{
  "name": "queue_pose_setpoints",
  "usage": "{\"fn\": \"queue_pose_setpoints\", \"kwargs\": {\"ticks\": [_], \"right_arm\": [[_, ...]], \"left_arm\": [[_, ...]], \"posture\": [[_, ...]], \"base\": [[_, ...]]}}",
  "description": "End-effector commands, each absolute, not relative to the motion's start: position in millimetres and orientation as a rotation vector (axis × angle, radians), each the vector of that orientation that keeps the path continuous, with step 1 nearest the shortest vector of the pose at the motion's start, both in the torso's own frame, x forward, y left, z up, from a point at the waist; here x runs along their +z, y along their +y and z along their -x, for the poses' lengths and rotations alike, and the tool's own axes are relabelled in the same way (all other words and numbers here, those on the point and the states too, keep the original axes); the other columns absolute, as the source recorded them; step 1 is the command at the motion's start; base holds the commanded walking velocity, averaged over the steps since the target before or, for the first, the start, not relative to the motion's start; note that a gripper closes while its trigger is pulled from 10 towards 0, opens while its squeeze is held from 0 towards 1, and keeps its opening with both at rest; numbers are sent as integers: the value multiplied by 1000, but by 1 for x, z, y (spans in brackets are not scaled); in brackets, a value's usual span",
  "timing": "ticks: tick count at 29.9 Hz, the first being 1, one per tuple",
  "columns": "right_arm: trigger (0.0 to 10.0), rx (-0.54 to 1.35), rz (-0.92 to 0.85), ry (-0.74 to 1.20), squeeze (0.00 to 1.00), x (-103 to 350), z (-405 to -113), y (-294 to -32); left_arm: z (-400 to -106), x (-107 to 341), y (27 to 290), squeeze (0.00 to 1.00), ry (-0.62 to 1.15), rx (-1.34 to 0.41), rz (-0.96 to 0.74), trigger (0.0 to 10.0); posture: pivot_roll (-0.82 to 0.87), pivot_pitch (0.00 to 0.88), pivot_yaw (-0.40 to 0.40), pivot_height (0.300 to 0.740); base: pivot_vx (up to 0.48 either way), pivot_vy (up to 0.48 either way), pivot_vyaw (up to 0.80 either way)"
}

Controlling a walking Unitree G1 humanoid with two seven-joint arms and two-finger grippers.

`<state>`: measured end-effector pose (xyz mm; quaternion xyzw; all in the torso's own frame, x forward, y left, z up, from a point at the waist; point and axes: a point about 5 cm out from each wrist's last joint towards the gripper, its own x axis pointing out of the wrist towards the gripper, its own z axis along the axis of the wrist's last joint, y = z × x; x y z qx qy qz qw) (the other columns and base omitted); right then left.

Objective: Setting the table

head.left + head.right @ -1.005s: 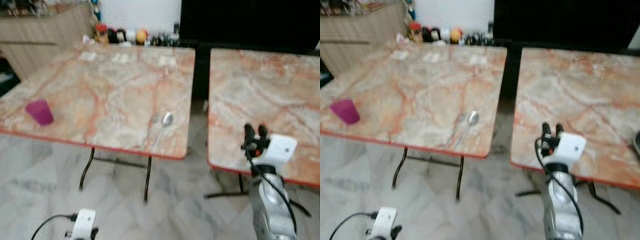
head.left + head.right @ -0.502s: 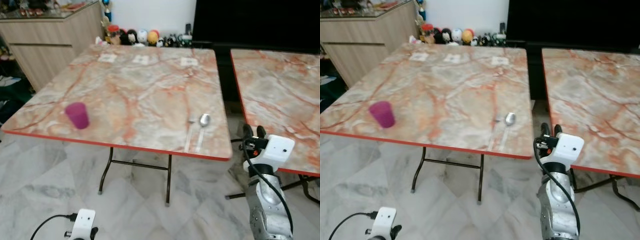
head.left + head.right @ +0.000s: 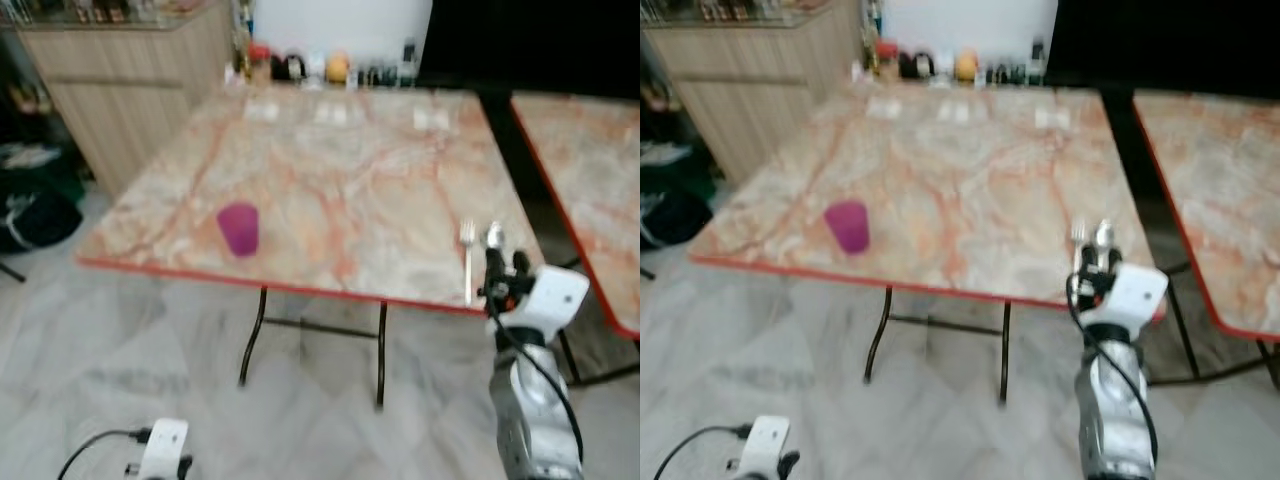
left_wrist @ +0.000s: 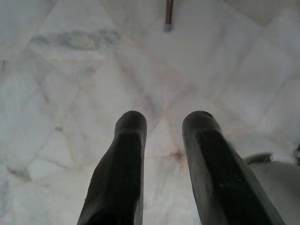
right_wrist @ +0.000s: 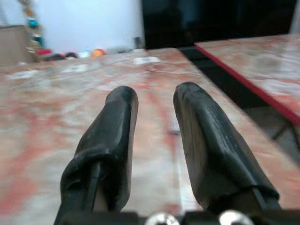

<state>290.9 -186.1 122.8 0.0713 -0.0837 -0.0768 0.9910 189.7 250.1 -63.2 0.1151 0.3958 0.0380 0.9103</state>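
No legible text, labels, brands or numbers found. Three small white cards (image 3: 338,114) lie at the far edge of the worktop (image 3: 330,190); any markings are too blurred to read.

Glossy marble-patterned table (image 3: 340,180), shiny metal spoon (image 3: 493,237), matt black claw fingers (image 5: 206,136).

A home — marble tables (image 3: 350,190), wooden sideboard (image 3: 130,90), toys (image 3: 300,68).
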Motion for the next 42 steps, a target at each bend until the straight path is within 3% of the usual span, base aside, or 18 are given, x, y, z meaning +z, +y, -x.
{"fn": "queue_pose_setpoints", "kwargs": {"ticks": [1,6,25,38,42], "right_arm": [[10000,-165,-136,-177,0,126,-291,-190],[10000,-163,-136,-177,0,126,-291,-189],[10000,-168,-143,-175,0,124,-292,-188],[10000,-209,-125,-139,0,117,-287,-195],[10000,-240,-128,-90,0,107,-280,-202]], "left_arm": [[-188,-65,247,0,821,68,-226,10000],[-188,-65,247,0,823,61,-226,10000],[-186,-66,245,0,829,50,-231,10000],[-187,-67,242,0,831,41,-232,10000],[-186,-68,242,0,833,40,-231,10000]], "posture": [[65,18,-23,740],[62,30,-22,740],[69,4,-20,740],[69,0,-25,740],[65,0,-25,740]], "base": [[0,0,0],[0,0,0],[325,0,0],[0,0,0],[0,0,-687]]}}
